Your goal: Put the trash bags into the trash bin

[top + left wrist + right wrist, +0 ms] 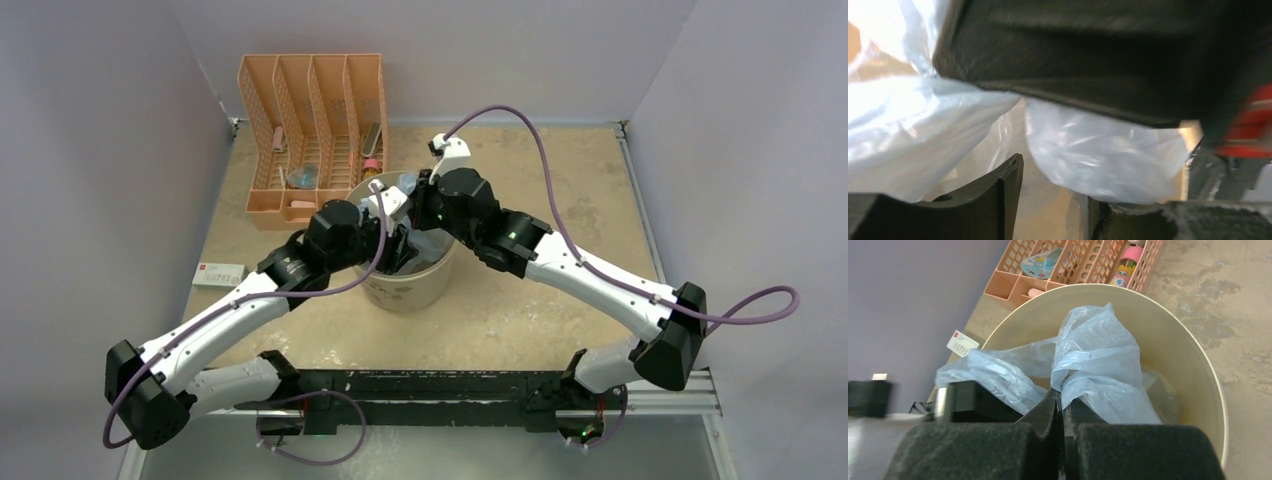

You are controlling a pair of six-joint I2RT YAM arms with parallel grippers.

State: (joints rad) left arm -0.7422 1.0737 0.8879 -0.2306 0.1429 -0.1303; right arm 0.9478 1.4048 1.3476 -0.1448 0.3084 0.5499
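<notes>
Top, left-wrist and right-wrist views.

Writing: brown print on the side of the bin [400, 292], too small to read. Red mark and fine dark lines on a white card [962, 343], likewise unreadable.

Counts:
- One bin, round and cream, upright in the middle of the table [540, 300].
- One card, flat on the table, left of the bin and apart from it.
- One orange mesh organizer [310, 120] with four slots, behind the bin, holding small items, among them a pink-capped item [1128, 262].
- Two arms, meeting over the bin's mouth.
- Number of trash bags [1098, 360] not to be told: pale blue crinkled film, bunched in folds, hanging into the bin's mouth, part of it outside the rim.

Right gripper [1060, 407]: jaws pressed together, pinching a gathered neck of the film above the bin's mouth.

Left gripper [1055, 200]: jaws spread apart, a rounded lobe of film hanging just above the gap, nothing clamped between the fingers as far as seen. Dark blurred body of the other arm close overhead.
</notes>
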